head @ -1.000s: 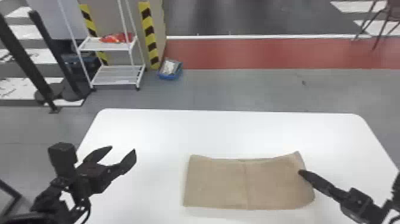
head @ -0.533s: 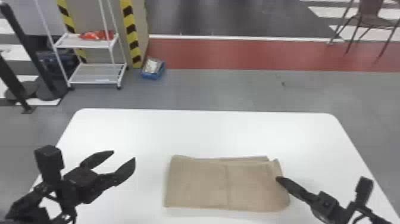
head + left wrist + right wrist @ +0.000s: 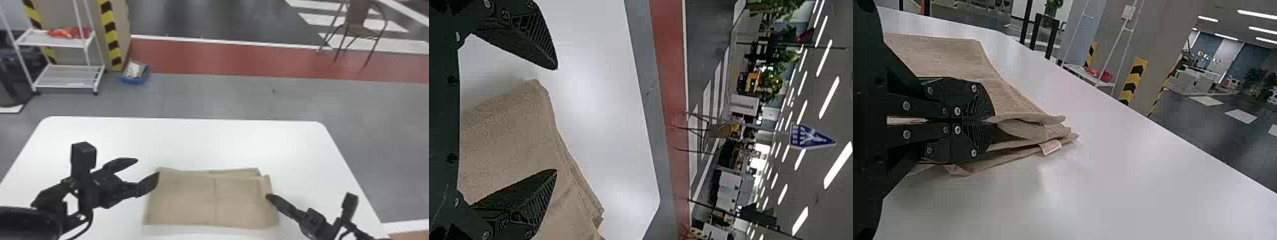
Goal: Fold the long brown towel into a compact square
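The brown towel [image 3: 191, 198] lies folded in layers as a wide rectangle on the white table, its far right corners slightly offset. At its right edge my right gripper [image 3: 269, 197] is closed on the upper layer; in the right wrist view the right gripper [image 3: 987, 120] pinches the cloth edge above looser lower layers with a small white tag [image 3: 1050, 146]. Over the towel's far left corner, my left gripper [image 3: 147, 167] is spread open. In the left wrist view the left gripper [image 3: 555, 120] has the towel's corner [image 3: 531, 105] between its separated fingers, touching neither clearly.
The white table [image 3: 223, 140] extends beyond the towel toward its far edge. On the floor behind stand a white shelf rack [image 3: 67, 76], a blue box [image 3: 135, 78] and a brown chair [image 3: 360, 28].
The head view has shifted rightward. My left gripper has come closer to the towel's left end, still open. The right gripper stays at the right edge, where the towel's upper layer has shifted slightly left.
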`<move>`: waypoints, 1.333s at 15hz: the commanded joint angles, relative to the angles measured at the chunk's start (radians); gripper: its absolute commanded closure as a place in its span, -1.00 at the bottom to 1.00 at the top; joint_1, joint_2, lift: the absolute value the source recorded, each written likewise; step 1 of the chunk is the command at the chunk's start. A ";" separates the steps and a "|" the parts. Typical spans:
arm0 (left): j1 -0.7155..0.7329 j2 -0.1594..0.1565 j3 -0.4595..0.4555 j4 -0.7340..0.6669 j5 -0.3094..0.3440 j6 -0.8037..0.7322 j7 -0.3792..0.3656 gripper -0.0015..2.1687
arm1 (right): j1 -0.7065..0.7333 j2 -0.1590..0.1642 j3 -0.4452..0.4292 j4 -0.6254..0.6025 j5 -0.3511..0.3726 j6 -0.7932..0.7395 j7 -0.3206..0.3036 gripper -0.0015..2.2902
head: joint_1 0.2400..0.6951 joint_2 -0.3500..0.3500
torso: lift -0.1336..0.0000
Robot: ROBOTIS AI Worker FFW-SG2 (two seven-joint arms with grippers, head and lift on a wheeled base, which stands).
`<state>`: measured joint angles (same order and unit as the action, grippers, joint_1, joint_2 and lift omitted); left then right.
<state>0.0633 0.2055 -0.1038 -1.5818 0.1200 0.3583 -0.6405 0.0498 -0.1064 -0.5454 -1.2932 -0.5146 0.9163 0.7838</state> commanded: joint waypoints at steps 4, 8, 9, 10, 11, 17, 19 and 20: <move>-0.125 -0.011 -0.123 0.121 -0.102 0.028 -0.111 -0.85 | 0.007 0.011 0.001 0.002 0.005 0.000 0.002 -0.03 | 1.00 -0.72 | 1.00; -0.189 -0.034 -0.235 0.207 -0.161 -0.049 -0.067 -0.85 | -0.011 0.011 0.005 0.017 0.019 -0.012 0.002 -0.03 | 1.00 -0.79 | 1.00; -0.207 -0.049 -0.264 0.227 -0.186 -0.058 -0.042 -0.85 | -0.013 0.010 0.007 0.017 0.021 -0.012 0.003 -0.03 | 1.00 -0.82 | 1.00; -0.223 -0.071 -0.283 0.246 -0.210 -0.061 -0.030 -0.85 | -0.016 0.010 0.007 0.017 0.021 -0.012 0.003 -0.03 | 1.00 -0.85 | 1.00; -0.250 -0.090 -0.301 0.281 -0.226 -0.077 -0.019 -0.85 | -0.018 0.010 0.007 0.017 0.021 -0.012 0.005 -0.03 | 1.00 -0.87 | 1.00; -0.402 -0.153 -0.353 0.488 -0.292 -0.110 -0.002 -0.79 | -0.022 0.007 0.024 0.028 0.028 -0.024 0.023 -0.03 | 1.00 -1.00 | 1.00; -0.425 -0.163 -0.355 0.523 -0.329 -0.101 -0.008 -0.74 | -0.034 0.007 0.041 0.034 0.033 -0.027 0.025 -0.03 | 1.00 -1.00 | 1.00; -0.433 -0.163 -0.355 0.531 -0.341 -0.080 -0.013 -0.69 | -0.041 0.007 0.061 0.037 0.033 -0.030 0.025 -0.03 | 1.00 -0.98 | 1.00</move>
<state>-0.3556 0.0456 -0.4582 -1.0689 -0.2009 0.2563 -0.6502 0.0183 -0.0997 -0.5064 -1.2606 -0.4826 0.8893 0.8082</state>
